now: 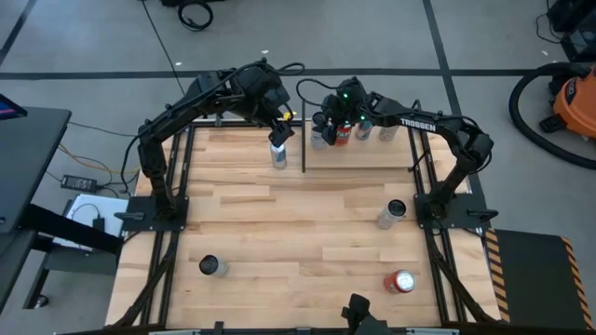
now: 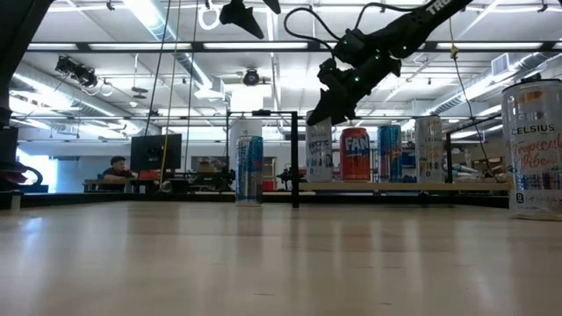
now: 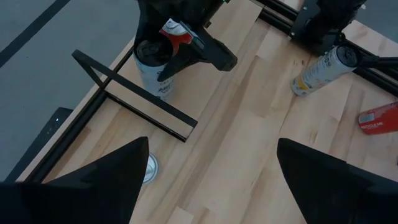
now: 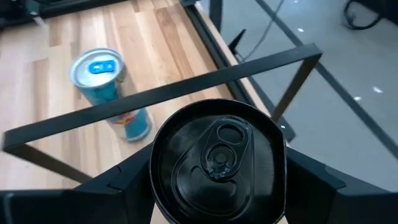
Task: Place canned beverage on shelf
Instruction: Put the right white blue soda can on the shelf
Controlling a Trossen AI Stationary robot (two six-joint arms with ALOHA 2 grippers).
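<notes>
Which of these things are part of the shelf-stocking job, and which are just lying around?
Job: shelf; black-topped can in right claw; blue can below left claw; red can, pale can and dark-lidded can, probably next.
Lying about: orange vacuum; floor cables.

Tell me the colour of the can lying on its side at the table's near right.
Red, with a silver end; the can shows best in the high view.

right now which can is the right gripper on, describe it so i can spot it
Start at the pale shelf at the table's far edge, where a row of cans stands. The right gripper sits over the black-topped can at the row's left end. Its neighbour is the orange can; the blue can stands off the shelf.
</notes>
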